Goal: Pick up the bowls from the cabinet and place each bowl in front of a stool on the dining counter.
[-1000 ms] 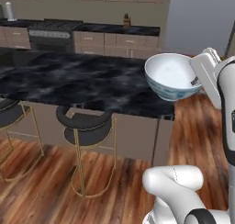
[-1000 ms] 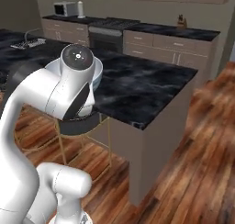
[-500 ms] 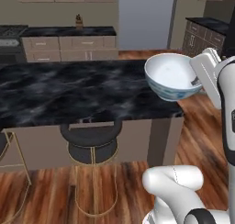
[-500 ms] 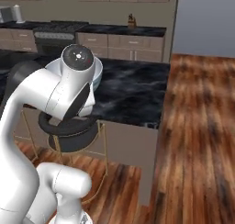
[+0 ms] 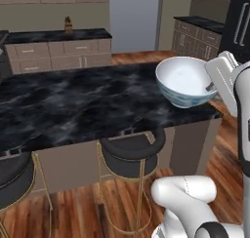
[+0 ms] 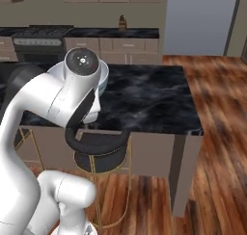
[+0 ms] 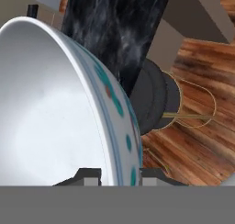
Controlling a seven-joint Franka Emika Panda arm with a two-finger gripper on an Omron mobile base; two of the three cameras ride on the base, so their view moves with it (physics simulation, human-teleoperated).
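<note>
Now the tool (image 7: 120, 176) is clamped on the rim of the white bowl with blue pattern (image 5: 186, 82), one fingertip inside the rim and one outside. Held aloft and tilted, the bowl hangs above the near right corner of the black marble tabletop (image 5: 73, 105). Below that edge stands a dark-grey stool (image 5: 132, 151), with another stool (image 5: 14, 178) further left.

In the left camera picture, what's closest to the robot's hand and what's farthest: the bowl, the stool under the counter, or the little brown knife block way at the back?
1. The bowl: held in the gripper, at its rim.
2. The stool: below and left of the hand, tucked under the dining counter.
3. The brown knife block: far across the room, on the back counter.
</note>
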